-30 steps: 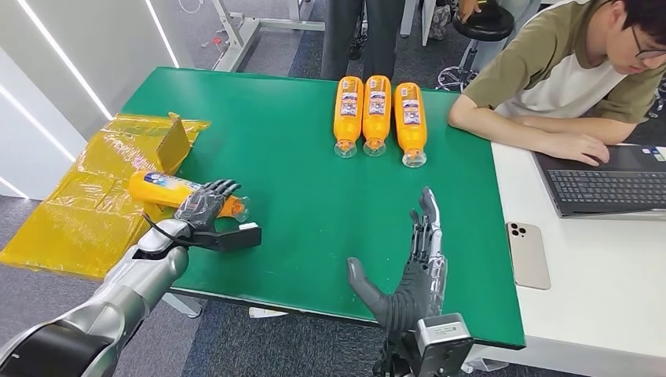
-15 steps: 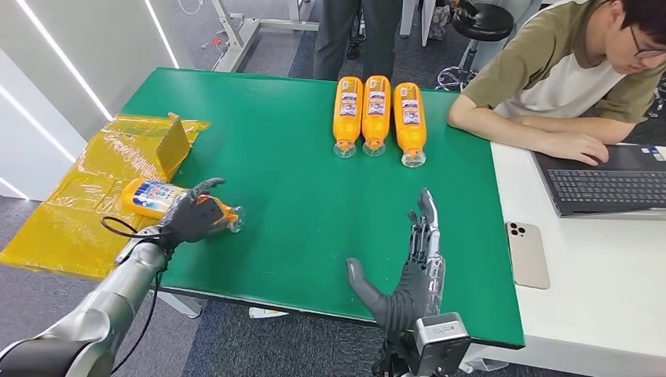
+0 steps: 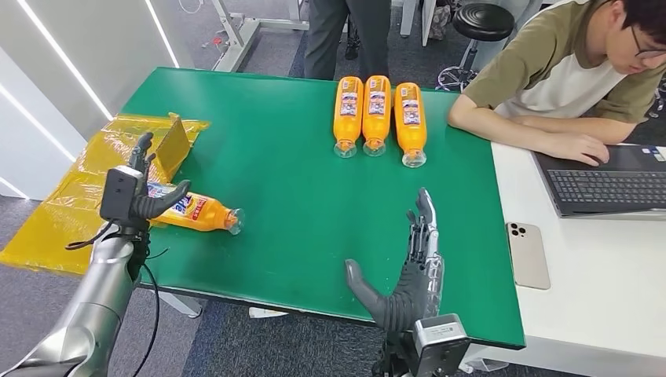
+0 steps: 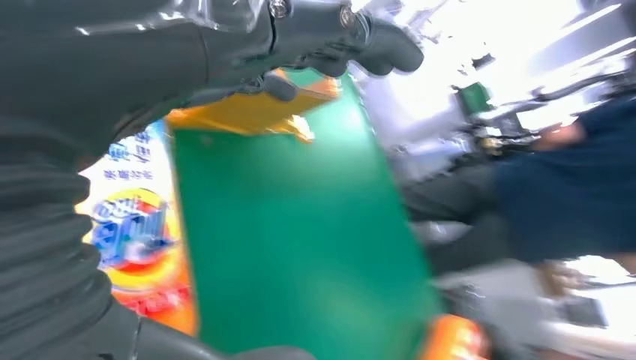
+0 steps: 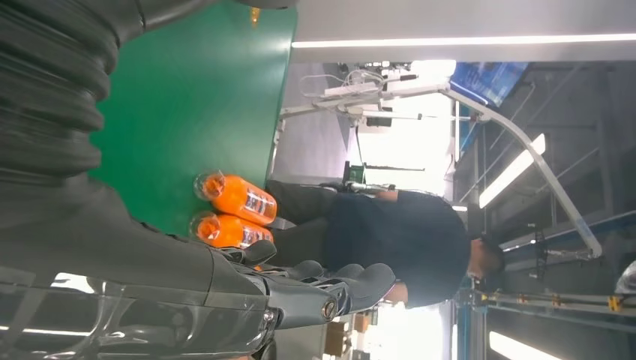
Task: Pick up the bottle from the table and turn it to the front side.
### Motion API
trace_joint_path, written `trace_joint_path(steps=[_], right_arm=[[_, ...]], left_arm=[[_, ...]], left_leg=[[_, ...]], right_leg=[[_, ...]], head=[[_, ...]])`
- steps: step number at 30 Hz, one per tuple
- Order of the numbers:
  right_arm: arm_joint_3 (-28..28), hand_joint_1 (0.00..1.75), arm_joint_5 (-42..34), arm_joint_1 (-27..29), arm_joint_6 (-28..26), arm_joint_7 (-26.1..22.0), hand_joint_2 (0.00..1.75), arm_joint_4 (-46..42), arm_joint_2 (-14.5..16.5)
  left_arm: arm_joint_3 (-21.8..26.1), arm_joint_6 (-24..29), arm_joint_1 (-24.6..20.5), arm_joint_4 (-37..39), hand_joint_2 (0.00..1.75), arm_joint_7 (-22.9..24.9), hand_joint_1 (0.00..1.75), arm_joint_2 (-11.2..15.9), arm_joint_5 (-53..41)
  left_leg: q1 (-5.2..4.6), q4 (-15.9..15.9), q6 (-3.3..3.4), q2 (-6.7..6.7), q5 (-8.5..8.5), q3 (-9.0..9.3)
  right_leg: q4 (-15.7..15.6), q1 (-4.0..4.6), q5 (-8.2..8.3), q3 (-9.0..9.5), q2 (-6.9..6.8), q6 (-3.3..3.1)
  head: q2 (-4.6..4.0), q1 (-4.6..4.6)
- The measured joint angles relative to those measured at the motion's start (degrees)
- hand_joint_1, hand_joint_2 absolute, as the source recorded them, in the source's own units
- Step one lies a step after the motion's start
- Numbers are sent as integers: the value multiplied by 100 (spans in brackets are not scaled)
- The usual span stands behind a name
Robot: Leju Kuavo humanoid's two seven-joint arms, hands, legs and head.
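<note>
Bottle (image 3: pixel 195 212) lies on its side near the left edge of the green table (image 3: pixel 298 188), clear cap end pointing right, label end partly hidden behind the left hand. Its label shows blue and red print on white. In the left wrist view the bottle (image 4: pixel 135 247) is close against the hand, label facing the camera, picture blurred.

Left hand (image 3: pixel 137 188) is raised upright over the bottle's base end, fingers spread and pointing up, thumb (image 3: pixel 169 196) sticking out to the right over the bottle. Nothing is gripped. Can't tell whether the palm touches the bottle.

Right hand (image 3: pixel 408 275) hovers over the near table edge, fingers straight and pressed together pointing away from the robot, thumb (image 3: pixel 360 283) spread out to the left. Holds nothing.

Three more orange bottles (image 3: pixel 377 114) lie side by side at the far side of the table, caps toward the robot, just touching or nearly so. Two of them show in the right wrist view (image 5: pixel 236 214).

Yellow plastic sheeting (image 3: pixel 71 212) with a cardboard flap (image 3: pixel 173 145) lies on the table's left end. A person (image 3: pixel 565 71) sits at the adjoining white table (image 3: pixel 597 275) with a laptop (image 3: pixel 605 184); a phone (image 3: pixel 528 255) lies face down beside it. Another person's legs (image 3: pixel 345 35) stand beyond the far edge.
</note>
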Motion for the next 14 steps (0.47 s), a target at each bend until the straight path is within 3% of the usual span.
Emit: trace_joint_path(steps=[2, 8, 11, 14], right_arm=[[-9, 0, 9, -9, 128, 13, 175, 27, 8], [-16, 0, 47, -39, 271, 11, 175, 169, 32], [-15, 0, 115, -37, 308, 17, 175, 217, 32], [-14, 0, 217, -34, 308, 91, 175, 216, 35]], left_arm=[[130, -132, 146, -693, 175, -6, 0, -222, 503], [249, 520, 286, -1557, 175, -8, 0, -1255, 859], [8, 896, 577, -1920, 175, -8, 0, -1786, 829], [-378, 1101, 896, -2268, 175, -8, 0, -2142, 721]], left_leg=[[-1, 1, 0, -8, 0, -2], [-6, 3, 2, -28, 0, -3], [-9, 4, 4, -26, -2, -3], [-11, 5, 7, -23, -5, -5]], right_leg=[[-2, -1, 0, 0, -9, 0], [-6, -7, 0, 11, -34, 2], [-8, -11, 0, 10, -31, 2], [-11, -13, -1, 8, -26, 4]], head=[[0, 1], [0, 2], [0, 2], [0, -1]])
